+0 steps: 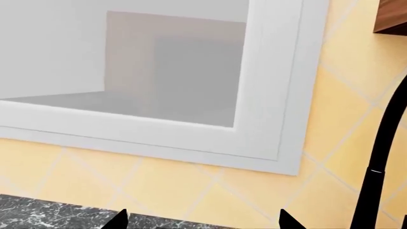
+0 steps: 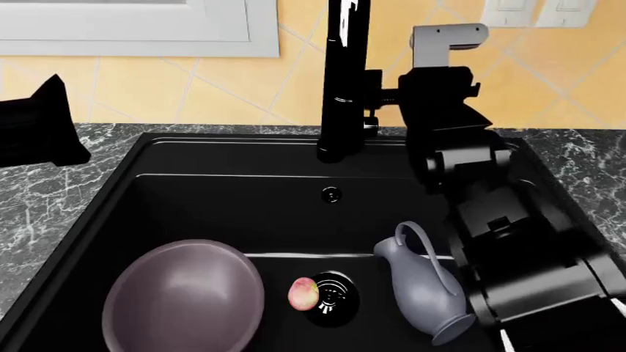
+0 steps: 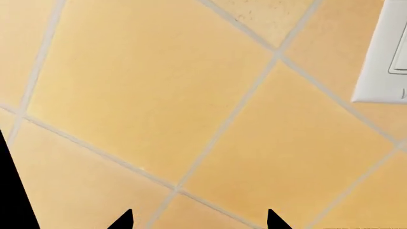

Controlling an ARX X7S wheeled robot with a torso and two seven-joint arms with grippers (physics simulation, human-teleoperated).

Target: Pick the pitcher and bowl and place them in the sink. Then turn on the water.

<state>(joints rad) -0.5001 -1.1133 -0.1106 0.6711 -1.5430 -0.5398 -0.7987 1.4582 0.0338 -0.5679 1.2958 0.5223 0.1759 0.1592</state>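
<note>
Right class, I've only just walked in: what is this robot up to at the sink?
The bowl and the pitcher already lie in the black sink, with a small peach-like fruit by the drain. Neither gripper holds anything. The right gripper, fingertips apart, is raised beside the faucet, facing the tiled wall, probably going for the water. The left gripper, also open, is off to the side over the counter.
</note>
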